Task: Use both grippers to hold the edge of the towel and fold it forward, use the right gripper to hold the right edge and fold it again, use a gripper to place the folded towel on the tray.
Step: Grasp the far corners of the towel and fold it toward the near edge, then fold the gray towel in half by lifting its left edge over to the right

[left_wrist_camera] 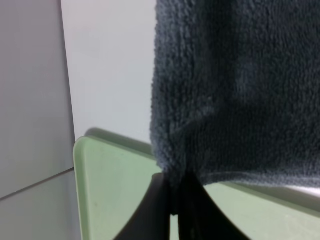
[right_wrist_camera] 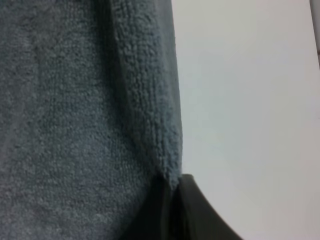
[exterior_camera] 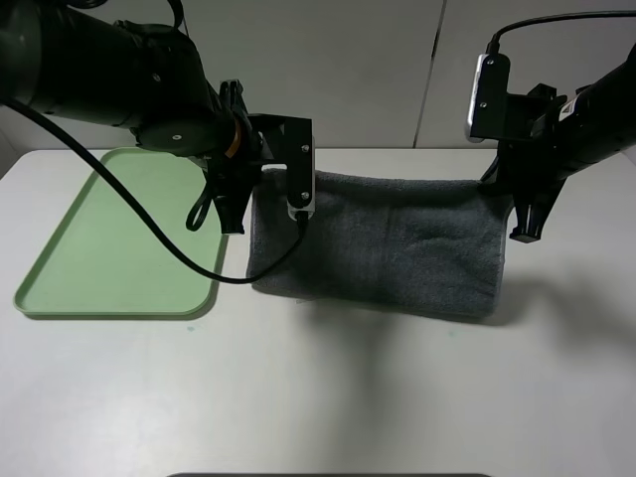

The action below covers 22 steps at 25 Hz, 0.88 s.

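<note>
The dark grey towel (exterior_camera: 383, 243) hangs lifted by its upper edge (exterior_camera: 397, 182), and its lower part rests on the white table. My left gripper (exterior_camera: 241, 214) is shut on the towel's left corner; the left wrist view shows the terry cloth (left_wrist_camera: 235, 90) pinched between the closed black fingers (left_wrist_camera: 165, 210). At the other end my right gripper (exterior_camera: 524, 227) is shut on the right corner, with the cloth (right_wrist_camera: 75, 115) running into its closed fingers (right_wrist_camera: 190, 210). The light green tray (exterior_camera: 109, 238) lies flat to the left of the towel, and its rim (left_wrist_camera: 115, 190) shows behind the left fingers.
The white table (exterior_camera: 328, 397) stretches out in front of the towel. A black cable (exterior_camera: 149, 229) from the left arm loops over the tray. A pale wall (exterior_camera: 378, 70) stands behind the table's far edge.
</note>
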Each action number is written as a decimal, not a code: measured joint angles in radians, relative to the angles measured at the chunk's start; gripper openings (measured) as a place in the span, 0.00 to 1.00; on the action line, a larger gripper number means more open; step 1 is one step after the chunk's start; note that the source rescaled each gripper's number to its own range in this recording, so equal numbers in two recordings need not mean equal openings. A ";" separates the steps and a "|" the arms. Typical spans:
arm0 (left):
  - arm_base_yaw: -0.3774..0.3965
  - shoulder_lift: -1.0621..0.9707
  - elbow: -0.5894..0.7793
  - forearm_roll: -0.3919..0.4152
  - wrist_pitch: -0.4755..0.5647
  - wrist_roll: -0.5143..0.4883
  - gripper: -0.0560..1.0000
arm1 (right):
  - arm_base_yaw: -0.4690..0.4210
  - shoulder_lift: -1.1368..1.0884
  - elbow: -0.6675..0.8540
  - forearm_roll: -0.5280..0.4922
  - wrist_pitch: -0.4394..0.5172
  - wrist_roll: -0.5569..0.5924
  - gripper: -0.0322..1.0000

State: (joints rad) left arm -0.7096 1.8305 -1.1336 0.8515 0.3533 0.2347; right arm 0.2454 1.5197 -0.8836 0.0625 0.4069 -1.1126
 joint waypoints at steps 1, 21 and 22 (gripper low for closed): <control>0.000 0.000 0.000 0.000 0.000 0.000 0.05 | 0.000 0.000 0.000 0.000 0.000 0.000 0.03; 0.005 0.000 0.000 0.150 0.001 0.000 0.81 | 0.000 0.000 0.000 -0.001 -0.188 0.034 0.97; 0.005 0.000 0.000 0.150 0.001 0.000 0.81 | 0.000 0.000 0.000 -0.001 -0.197 0.047 0.98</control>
State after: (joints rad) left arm -0.7045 1.8305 -1.1336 1.0020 0.3547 0.2347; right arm 0.2454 1.5197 -0.8836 0.0614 0.2095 -1.0656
